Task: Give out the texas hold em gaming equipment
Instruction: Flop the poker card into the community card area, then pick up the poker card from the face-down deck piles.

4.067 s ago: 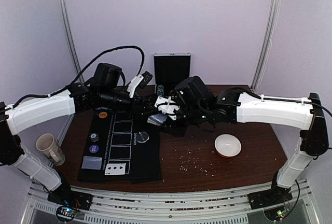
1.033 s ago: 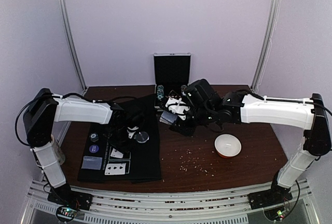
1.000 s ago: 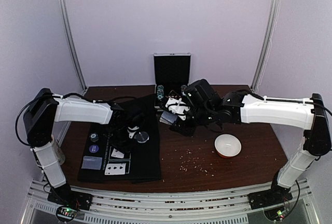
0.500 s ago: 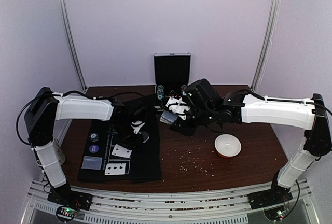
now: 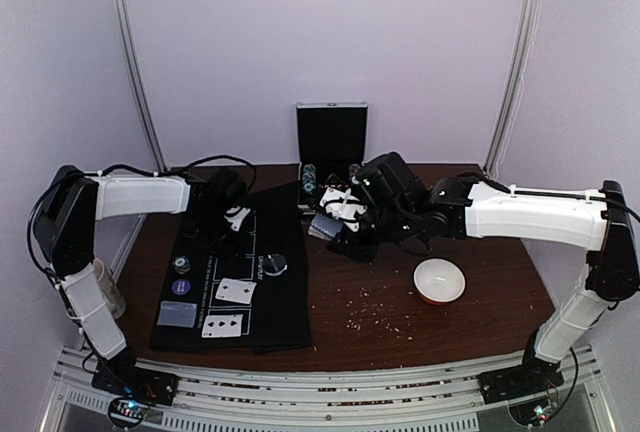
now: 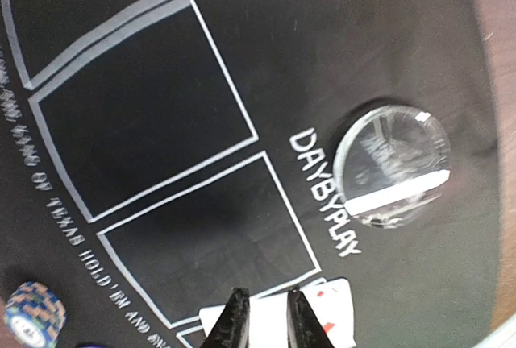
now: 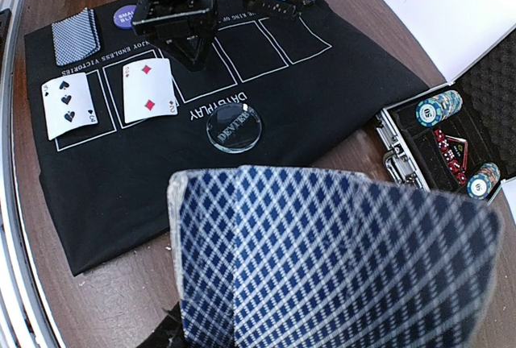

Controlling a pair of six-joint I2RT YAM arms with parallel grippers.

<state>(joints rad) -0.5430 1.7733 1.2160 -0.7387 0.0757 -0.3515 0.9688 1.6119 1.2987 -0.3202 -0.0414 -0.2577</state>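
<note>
On the black Texas hold'em mat (image 5: 285,302) lie two face-up cards: a red diamonds card (image 5: 236,291) (image 7: 148,89) and a black-suit card (image 5: 222,326) (image 7: 68,103). A face-down pile (image 5: 177,314) (image 7: 75,35) sits at the mat's near left. My left gripper (image 5: 235,220) (image 6: 267,292) hovers over the mat's outlined boxes, its jaws slightly apart with nothing between them. The diamonds card (image 6: 330,316) shows just beyond its tips. My right gripper (image 5: 330,224) is shut on a deck of blue-diamond-backed cards (image 7: 339,259), held above the table beside the mat. A clear dealer button (image 5: 276,264) (image 6: 393,164) (image 7: 233,130) lies on the mat.
A dark chip (image 5: 182,265) and a purple button (image 5: 180,287) sit on the mat's left strip. An open metal case (image 5: 331,137) with chip stacks (image 7: 439,106) stands at the back. A white bowl (image 5: 439,280) is at the right and a beige mug (image 5: 100,287) at the left edge. Crumbs dot the wood.
My left gripper let go of the diamonds card on the mat, then drew back toward the far left with its jaws narrowing. The right arm and its deck stayed still.
</note>
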